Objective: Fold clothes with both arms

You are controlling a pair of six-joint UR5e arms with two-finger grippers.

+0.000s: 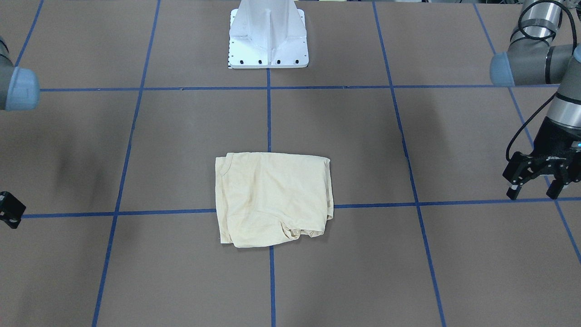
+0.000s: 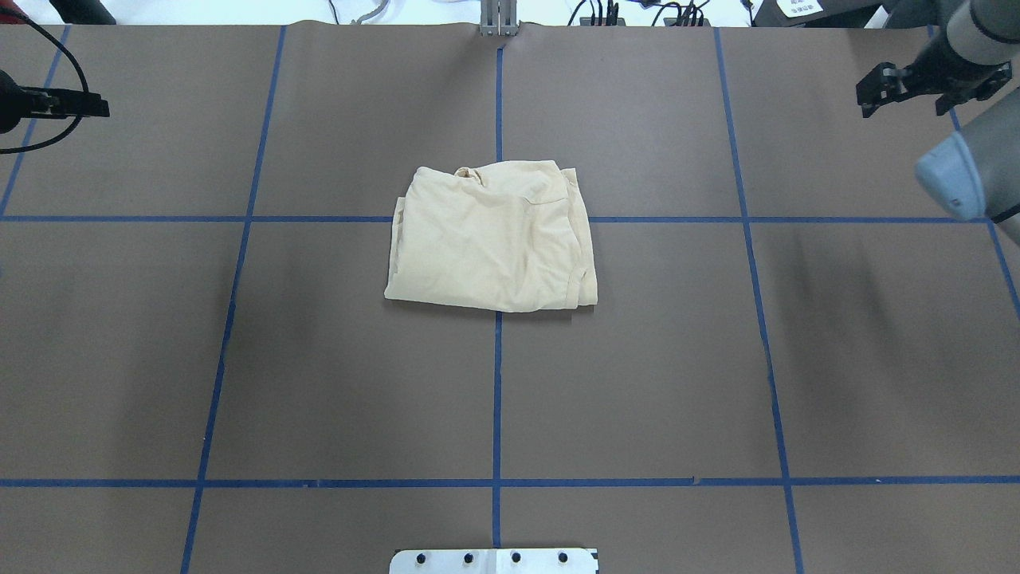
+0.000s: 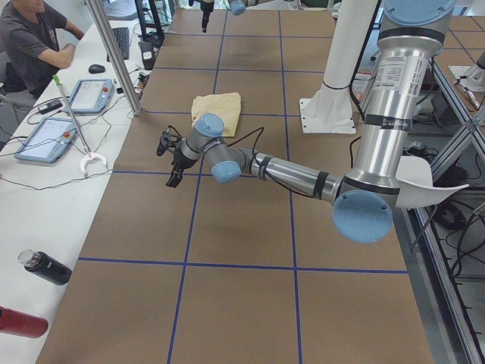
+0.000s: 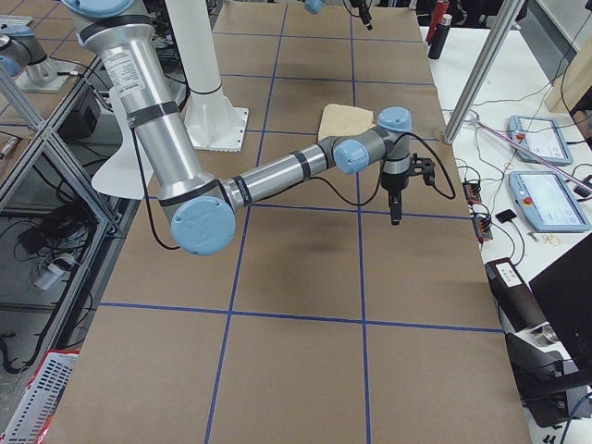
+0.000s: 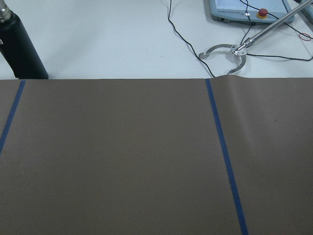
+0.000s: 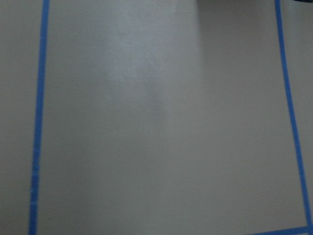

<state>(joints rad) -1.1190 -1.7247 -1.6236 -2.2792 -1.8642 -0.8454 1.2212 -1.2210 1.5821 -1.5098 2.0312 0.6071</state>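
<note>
One T-shirt [image 2: 490, 239], pale cream-yellow, lies folded into a rough rectangle at the middle of the brown table [image 2: 319, 359], over a crossing of the blue tape lines [image 2: 497, 383]. Its sleeves are tucked out of sight and no print shows. Only a curved neck seam shows, at the packet's 5 o'clock edge in the front-facing view.

There are two arms and two grippers, both well apart from the cloth. Seen from overhead, the left gripper [image 1: 533, 194] is at the shirt's 10 o'clock, and the front-facing view shows its jaws spread and holding nothing. The right gripper [image 2: 908, 92] is at 2 o'clock. Its jaws look apart from overhead, though the front-facing view cuts it off at the edge.

Neither wrist view shows fingers or shirt, and the right wrist view is blurred.

One white pedestal [image 1: 268, 41] stands at the table's 6 o'clock edge. On the side bench are one black bottle [image 3: 45, 267] and one red bottle [image 3: 19, 322], with one person [image 3: 30, 38], partly cropped.
</note>
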